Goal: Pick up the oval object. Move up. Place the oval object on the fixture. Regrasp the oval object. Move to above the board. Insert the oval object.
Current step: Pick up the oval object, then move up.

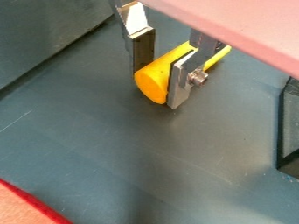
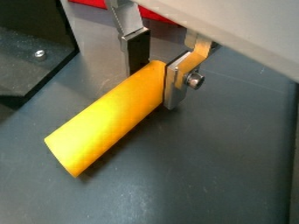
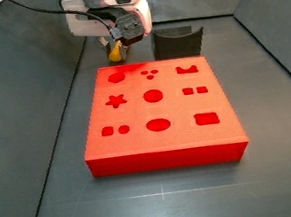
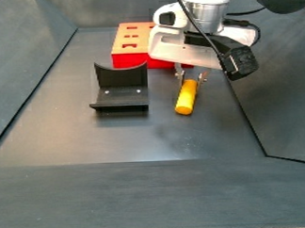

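**Q:** Where the views differ, what do you gain from each?

**A:** In both side views you see the whole layout. One shows the board (image 3: 158,114) lying flat in mid-floor, with the fixture (image 3: 176,42) standing just behind its far edge and the gripper (image 3: 117,52) low beside the board's far corner. Another shows the oval object (image 4: 186,96) at full length, lying flat on the dark floor (image 4: 131,135) just beside the fixture (image 4: 118,89), not touching it. In both wrist views you see only the fingers (image 1: 140,48) close up; one shows the peg's rounded end face (image 1: 153,79), another its long yellow-orange side (image 2: 107,118).

**Q:** What room do you have around it?

**A:** Bare floor lies open on the near side of the oval object. The enclosure wall (image 4: 262,112) runs near it on the side away from the fixture. The board (image 4: 138,43) sits beyond the gripper, clear of the peg.

**Q:** How does the claw stand?

**A:** You see the gripper (image 2: 160,67) down at the peg's far end, its silver plates on either side of the oval object (image 2: 107,118). The jaws stand narrow, pressed against its flanks, so the claw is grasping the peg, which rests on the floor.
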